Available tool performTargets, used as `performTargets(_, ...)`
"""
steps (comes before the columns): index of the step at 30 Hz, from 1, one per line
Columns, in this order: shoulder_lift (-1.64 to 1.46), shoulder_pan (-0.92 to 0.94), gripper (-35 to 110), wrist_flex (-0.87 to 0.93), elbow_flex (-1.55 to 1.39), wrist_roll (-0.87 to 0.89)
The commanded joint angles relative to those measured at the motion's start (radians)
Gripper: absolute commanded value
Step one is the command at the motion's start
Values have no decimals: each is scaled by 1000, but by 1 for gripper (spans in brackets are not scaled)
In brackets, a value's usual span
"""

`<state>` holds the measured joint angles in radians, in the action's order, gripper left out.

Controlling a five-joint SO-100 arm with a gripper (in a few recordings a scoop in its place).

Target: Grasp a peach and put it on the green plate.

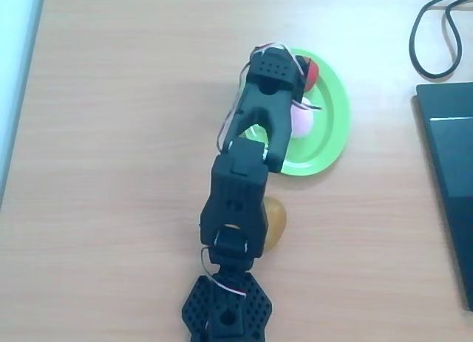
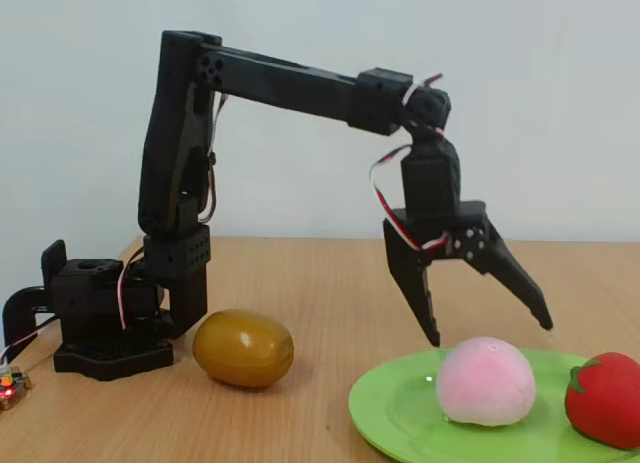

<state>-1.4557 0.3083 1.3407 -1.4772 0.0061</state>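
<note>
A glossy yellow-brown oval fruit (image 2: 243, 348) is seen lying on the light wooden table (image 1: 111, 172), and in the overhead view it is partly hidden from above. A red fruit (image 2: 605, 399) is found at the right edge of the fixed view. In the overhead view, a black cable (image 1: 432, 32) is looped at the table's upper right, above a dark flat slab (image 1: 451, 172) set along the right edge.

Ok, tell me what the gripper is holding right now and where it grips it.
Nothing. In the fixed view the gripper hangs open above the peach, which rests on the green plate, with a gap between fingertips and fruit.
</note>
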Motion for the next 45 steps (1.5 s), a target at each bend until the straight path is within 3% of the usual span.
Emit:
performTargets(1,-135,-18,48,-3,-60,3)
performTargets(8,-391,-91,40,-206,-324,38)
performTargets(12,-509,-147,18,-255,-388,97)
performTargets(19,-698,-298,3,-279,-437,175)
performTargets(24,-870,-407,-8,-403,-595,158)
performTargets(29,-1100,-477,-8,-540,-833,97)
performTargets(45,-1562,-457,-8,-577,-1477,2)
